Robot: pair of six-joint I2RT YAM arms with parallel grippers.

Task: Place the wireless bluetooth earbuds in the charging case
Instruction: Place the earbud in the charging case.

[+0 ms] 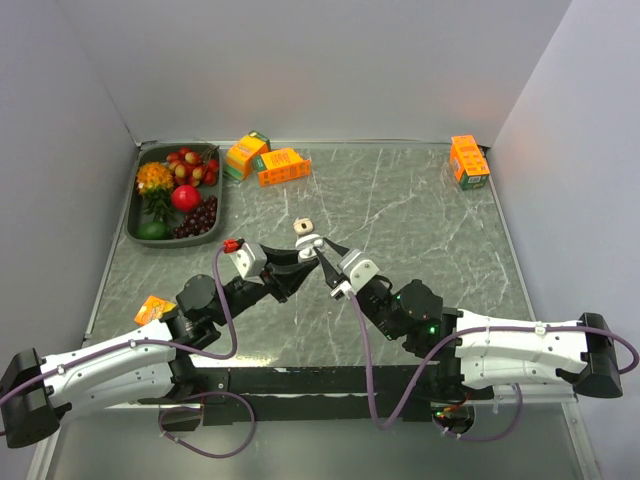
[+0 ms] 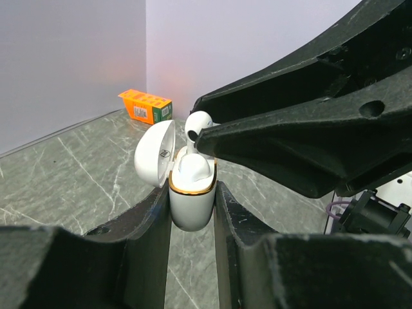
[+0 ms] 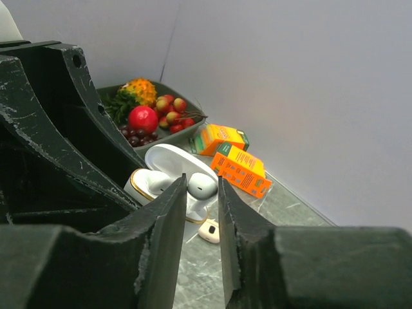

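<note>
Seemingly one earbud [image 2: 193,168] sits in the case [image 2: 191,212] clamped in the left hand [image 2: 192,193], while the right hand [image 3: 202,183] pinches the second earbud [image 2: 199,121] just above it.

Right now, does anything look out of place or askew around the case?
Nothing is spilled or damaged. One small pale object lies loose on the table beside the held charging case; I cannot tell what it is.

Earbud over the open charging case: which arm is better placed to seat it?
Right: the right pincer holds the earbud just above the charging case, which the left pincer clamps upright.
</note>
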